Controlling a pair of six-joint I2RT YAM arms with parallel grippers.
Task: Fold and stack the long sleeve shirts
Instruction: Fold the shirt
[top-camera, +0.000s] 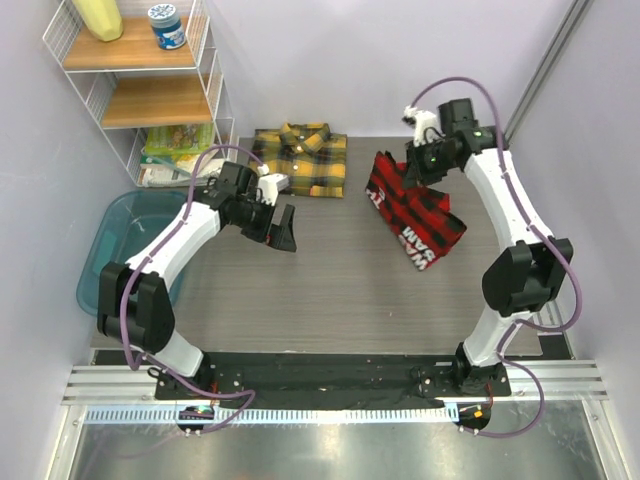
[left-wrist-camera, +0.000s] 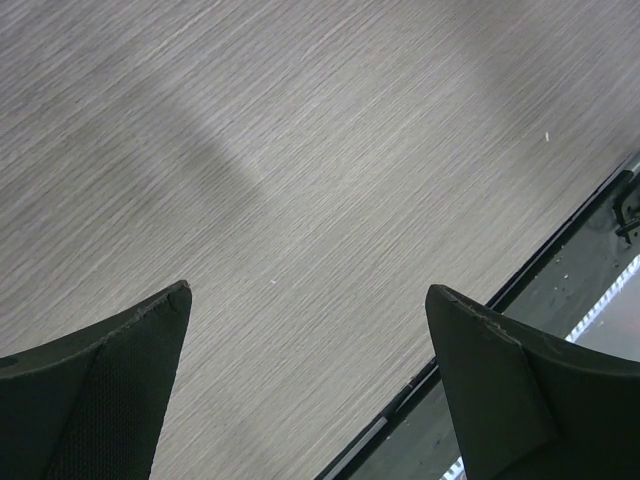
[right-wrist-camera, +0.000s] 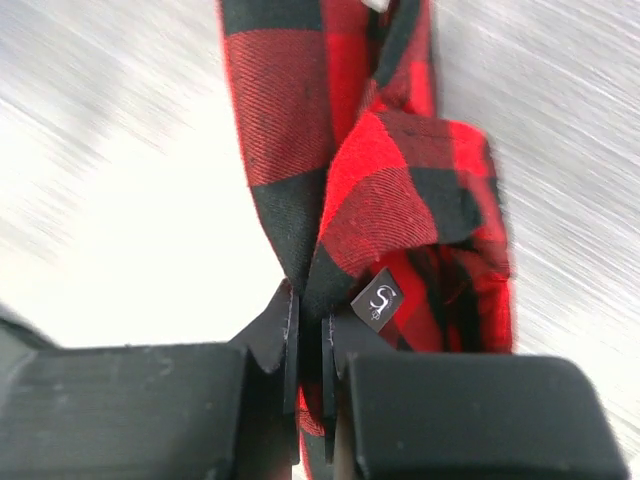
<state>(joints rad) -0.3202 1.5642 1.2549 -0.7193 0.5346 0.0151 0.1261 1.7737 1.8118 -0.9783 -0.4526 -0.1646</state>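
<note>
- Top external view: the yellow-and-black shirt is seen lying folded at the far middle of the table.
- The red-and-black shirt is seen to the right of it, apart from it, bunched, with white lettering turned up at its near end.
- The far end of the red-and-black shirt is gripped by the right gripper.
- The left gripper is held over bare table, near the front edge of the yellow-and-black shirt and not touching it; its jaws are spread.
- A wire shelf stands at the far left, with a blue tub in front of it.
- Left wrist view: the two fingers are seen wide apart with nothing between them. Only wood-grain tabletop is shown, with the table's dark near edge at the lower right.
- Right wrist view: the fingers are pressed together on a fold of red-and-black check cloth, which runs away from them over the blurred tabletop. A small black tag with a white mark is seen on the cloth just beside the fingertips.
</note>
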